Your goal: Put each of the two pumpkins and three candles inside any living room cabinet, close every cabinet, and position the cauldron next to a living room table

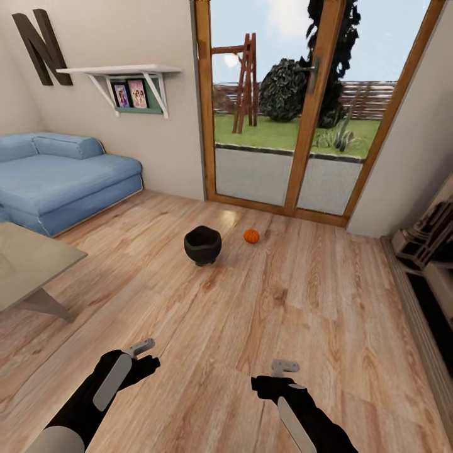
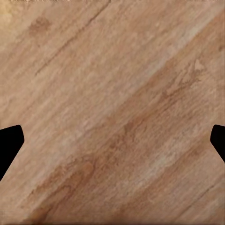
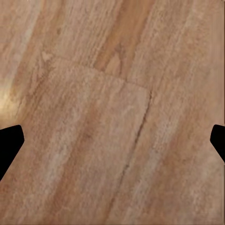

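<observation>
Two arms low in the head view, both over bare floor. Upper left: letter N on wall, shelf with two photos beneath it. Left, mid-height: blue sofa. Left edge lower: corner of a table. Lower left: left gripper, dark with a grey strip, pointing up-frame. In the left wrist view its fingers show as black tips at both side edges, wide apart, nothing between but wood planks. Centre: black cauldron standing upright on floor, well apart from the table. Just right of it, near but not touching: one pumpkin, small, orange, on floor in front of the glass door. Lower right: right gripper, also pointing up-frame. Right wrist view has fingers at both edges, spread apart, empty, plank seam visible between. Right edge: dark low unit, partly cut off, cannot tell what it is.
</observation>
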